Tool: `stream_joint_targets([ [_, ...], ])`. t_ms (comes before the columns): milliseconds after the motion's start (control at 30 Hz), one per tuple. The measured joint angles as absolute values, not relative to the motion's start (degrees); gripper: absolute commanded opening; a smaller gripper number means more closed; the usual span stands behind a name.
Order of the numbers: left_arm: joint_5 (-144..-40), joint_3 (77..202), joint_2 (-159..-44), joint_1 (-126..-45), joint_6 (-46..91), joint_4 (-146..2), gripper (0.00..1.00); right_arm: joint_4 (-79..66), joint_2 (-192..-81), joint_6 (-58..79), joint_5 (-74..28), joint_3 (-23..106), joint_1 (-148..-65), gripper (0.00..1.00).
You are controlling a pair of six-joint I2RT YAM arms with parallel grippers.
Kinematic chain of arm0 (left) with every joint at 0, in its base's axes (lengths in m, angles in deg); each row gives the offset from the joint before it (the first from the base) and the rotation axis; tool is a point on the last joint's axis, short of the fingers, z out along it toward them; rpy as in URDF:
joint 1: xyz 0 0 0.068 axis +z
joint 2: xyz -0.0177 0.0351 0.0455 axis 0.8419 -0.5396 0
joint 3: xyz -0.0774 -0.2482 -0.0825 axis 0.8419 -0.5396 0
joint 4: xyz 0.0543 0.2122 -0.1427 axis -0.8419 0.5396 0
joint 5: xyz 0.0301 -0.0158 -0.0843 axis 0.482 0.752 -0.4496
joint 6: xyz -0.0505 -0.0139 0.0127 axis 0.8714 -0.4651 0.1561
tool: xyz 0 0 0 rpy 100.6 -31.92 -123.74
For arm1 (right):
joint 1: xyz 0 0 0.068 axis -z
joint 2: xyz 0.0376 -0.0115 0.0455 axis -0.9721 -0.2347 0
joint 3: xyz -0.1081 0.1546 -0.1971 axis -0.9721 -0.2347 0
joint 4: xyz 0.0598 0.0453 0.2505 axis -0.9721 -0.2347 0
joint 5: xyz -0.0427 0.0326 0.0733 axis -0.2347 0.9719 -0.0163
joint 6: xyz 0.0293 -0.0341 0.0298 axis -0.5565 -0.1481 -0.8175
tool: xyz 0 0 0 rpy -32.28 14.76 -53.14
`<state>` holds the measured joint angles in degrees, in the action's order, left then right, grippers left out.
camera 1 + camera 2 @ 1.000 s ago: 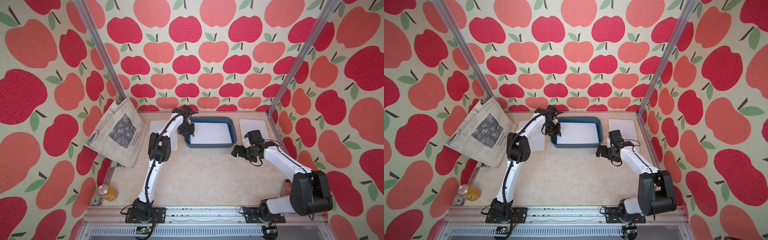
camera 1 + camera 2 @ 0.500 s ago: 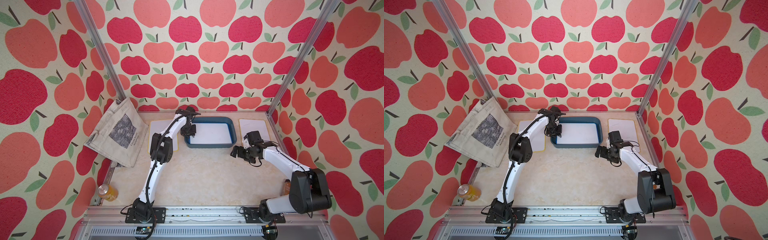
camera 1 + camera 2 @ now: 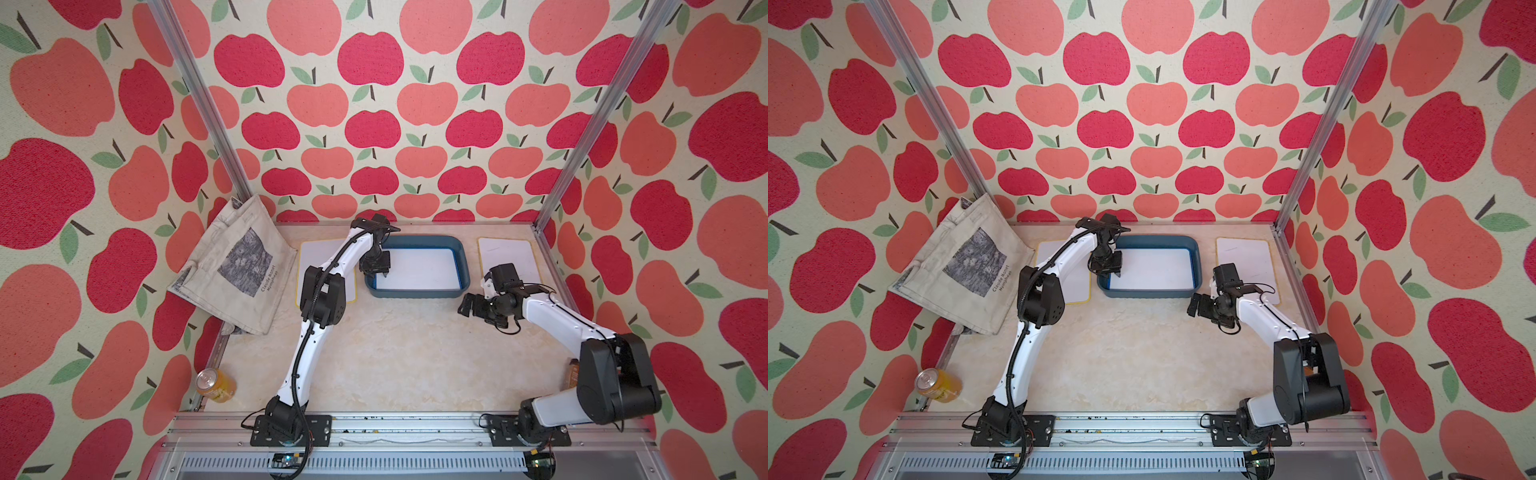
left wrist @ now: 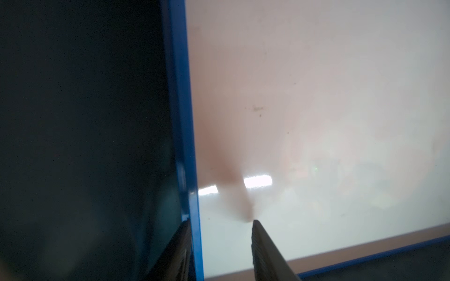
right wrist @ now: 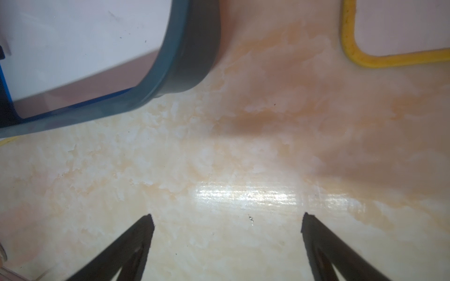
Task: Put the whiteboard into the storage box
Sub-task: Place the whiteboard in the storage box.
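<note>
At the bench's point(image 3: 395, 353) back edge, the whiteboard point(image 3: 419, 268) lies inside the storage box point(image 3: 417, 293). Your left gripper point(image 4: 219, 222) straddles its blue frame point(image 4: 181, 121), jaws parted, holding nothing; your right gripper point(image 5: 226, 219) hangs open, empty. This looks like the release step, so lift the left straight up.

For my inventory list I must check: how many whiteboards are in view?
3. A blue-framed whiteboard lies in the storage box. A yellow-framed whiteboard lies on the table left of the box, partly covered by the left arm. A second yellow-framed whiteboard lies right of it.
</note>
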<state>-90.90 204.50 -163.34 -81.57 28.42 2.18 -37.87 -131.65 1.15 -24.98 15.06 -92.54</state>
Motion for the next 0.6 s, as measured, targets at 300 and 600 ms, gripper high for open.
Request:
stream_joint_targets([
  [300, -90.9, 204.4, -158.1, -81.6, 28.3, 2.2, 0.48, -37.9, -133.6, 1.2, -25.2, 15.1, -92.5, 0.99],
  [600, -81.8, 189.9, -142.2, -81.9, 28.1, 0.1, 0.47, -37.9, -134.7, 1.2, -25.2, 15.1, -92.6, 0.99],
])
